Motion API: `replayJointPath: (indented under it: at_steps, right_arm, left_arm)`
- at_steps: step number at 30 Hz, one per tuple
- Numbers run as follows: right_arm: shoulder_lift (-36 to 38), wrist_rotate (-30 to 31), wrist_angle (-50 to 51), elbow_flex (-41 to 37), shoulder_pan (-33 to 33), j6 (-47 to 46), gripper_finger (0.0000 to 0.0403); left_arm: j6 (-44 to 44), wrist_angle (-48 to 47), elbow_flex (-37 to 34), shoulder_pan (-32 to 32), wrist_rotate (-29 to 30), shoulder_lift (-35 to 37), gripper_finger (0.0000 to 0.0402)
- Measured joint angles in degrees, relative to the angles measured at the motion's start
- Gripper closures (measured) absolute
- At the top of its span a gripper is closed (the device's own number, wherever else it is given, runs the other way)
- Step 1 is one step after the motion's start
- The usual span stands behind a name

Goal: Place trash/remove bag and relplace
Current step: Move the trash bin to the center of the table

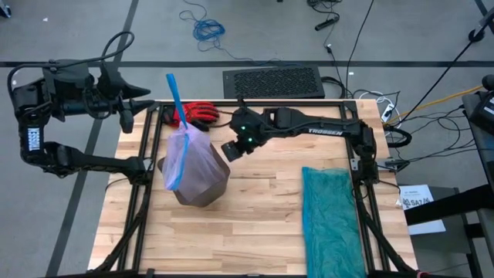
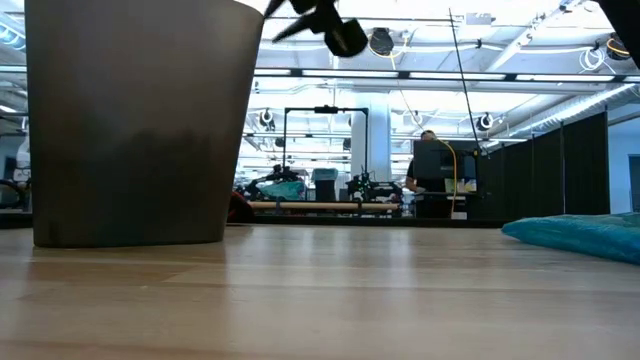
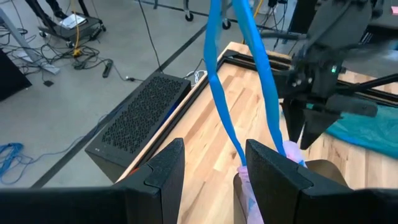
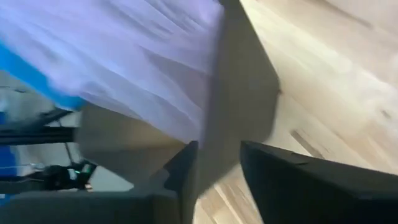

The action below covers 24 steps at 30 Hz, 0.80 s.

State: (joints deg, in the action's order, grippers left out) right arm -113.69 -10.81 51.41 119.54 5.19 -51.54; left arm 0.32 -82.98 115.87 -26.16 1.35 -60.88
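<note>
My worktop (image 1: 262,224) is a pale butcher-block slab of wooden strips, framed by black metal rails along its sides. On it stands a dark grey-brown bin (image 1: 202,184), left of centre, its base flat on the wood; from table height it (image 2: 140,120) fills the near left. The pale lilac bag (image 1: 187,150) with blue drawstrings (image 1: 176,93) rises out of the bin's mouth. A red glove (image 1: 199,114) lies at the far edge, just behind the bin. A teal-green plastic bag (image 1: 332,220) lies flat along the right side, well apart from the bin, reaching toward the near edge. The middle of the wood between them is bare.
</note>
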Motion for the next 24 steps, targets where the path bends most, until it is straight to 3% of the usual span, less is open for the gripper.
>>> replayJointPath:
  at_steps: [4, 10, 18, 24]
  right_arm:
    - [0.06, -0.82, -5.5, 0.51, -0.49, -0.14, 0.0229]
    - [-1.71, 1.94, -1.47, 0.4, -1.8, -0.35, 0.0177]
    - [-3.62, 3.06, -0.53, 0.39, -3.19, -1.16, 0.0195]
    - [-5.15, 3.41, 1.24, 0.44, -3.08, 0.74, 0.0254]
  left_arm:
    - [-0.02, 0.08, 0.0, -0.01, 0.01, -0.12, 0.0236]
    - [-0.1, 0.12, 0.0, 0.01, -0.01, -0.22, 0.0236]
    - [-0.78, 0.05, 0.0, 0.01, -0.01, -0.22, 0.0236]
    - [-1.49, -0.09, 0.0, 0.0, -0.01, -0.21, 0.0236]
